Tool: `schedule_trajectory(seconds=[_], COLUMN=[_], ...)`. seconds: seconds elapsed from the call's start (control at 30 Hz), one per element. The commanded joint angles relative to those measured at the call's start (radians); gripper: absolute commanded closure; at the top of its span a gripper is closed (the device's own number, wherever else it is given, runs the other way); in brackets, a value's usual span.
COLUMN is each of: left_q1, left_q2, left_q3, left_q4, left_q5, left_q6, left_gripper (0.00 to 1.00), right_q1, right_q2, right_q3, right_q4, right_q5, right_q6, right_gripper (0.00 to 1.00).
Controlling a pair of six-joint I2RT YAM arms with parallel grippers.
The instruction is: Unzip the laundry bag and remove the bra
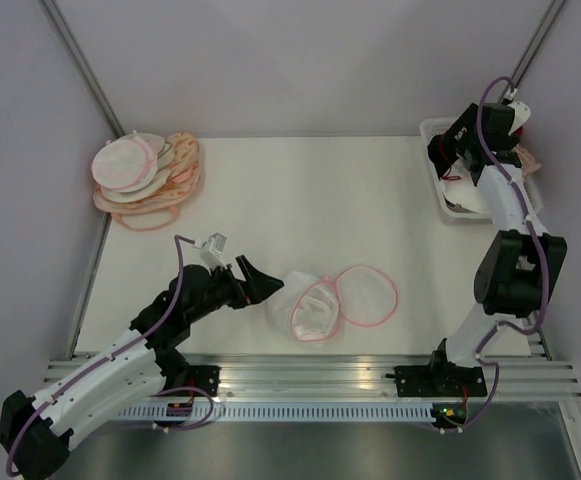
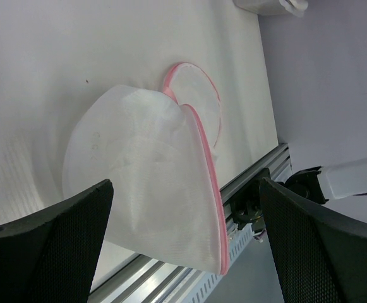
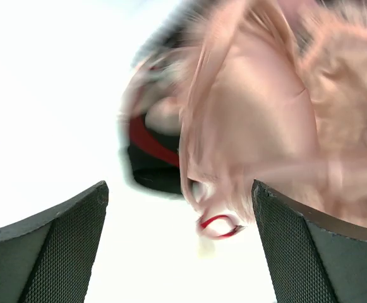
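Observation:
The laundry bag (image 1: 340,303) lies unzipped near the table's front edge, its two pink-rimmed white mesh halves spread side by side. My left gripper (image 1: 265,283) is open just left of it. In the left wrist view the nearer mesh half (image 2: 145,183) stands between the wide-apart fingers (image 2: 50,240), not pinched. My right gripper (image 1: 450,168) hangs over the white tray (image 1: 432,130) at the back right. In the blurred right wrist view the pale pink bra (image 3: 259,107) lies in front of the open right gripper (image 3: 180,252), with nothing gripped.
A stack of similar pink- and orange-rimmed pouches (image 1: 148,170) sits at the back left. Under the bra lies a black garment with a red strap (image 3: 151,158). The aluminium rail (image 1: 310,378) runs along the table's near edge.

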Motion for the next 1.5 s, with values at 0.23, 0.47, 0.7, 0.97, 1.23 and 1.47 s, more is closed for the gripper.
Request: schedule_trajectory(seconds=[0.23, 0.47, 0.7, 0.97, 1.23, 1.47], left_q1=[0.003, -0.038, -0.084, -0.119, -0.121, -0.123], left_q2=[0.087, 0.319, 0.42, 0.489, 0.446, 0.428], left_q3=[0.095, 0.21, 0.247, 0.242, 0.213, 0.193], left_q4=[0.025, -0.116, -0.133, -0.098, -0.046, -0.012], left_q5=[0.161, 0.264, 0.238, 0.21, 0.184, 0.199], left_q6=[0.218, 0.484, 0.561, 0.527, 0.466, 0.435], left_gripper=[0.0, 0.01, 0.23, 0.97, 0.98, 0.98], right_q1=[0.409, 0.709, 0.918, 1.092, 1.35, 1.439], right_q2=[-0.452, -0.678, -0.836, -0.882, -0.784, -0.661], right_q3=[-0.343, -0.623, -0.75, -0.848, -0.911, -0.939], right_q4=[-0.026, -0.087, -0.175, -0.092, 0.032, 0.106], right_q5=[-0.028, 0.097, 0.041, -0.167, -0.17, -0.096], right_q6=[-0.095, -0.017, 0.043, 0.07, 0.129, 0.173], right_gripper=[0.02, 0.02, 0.02, 0.02, 0.02, 0.02])
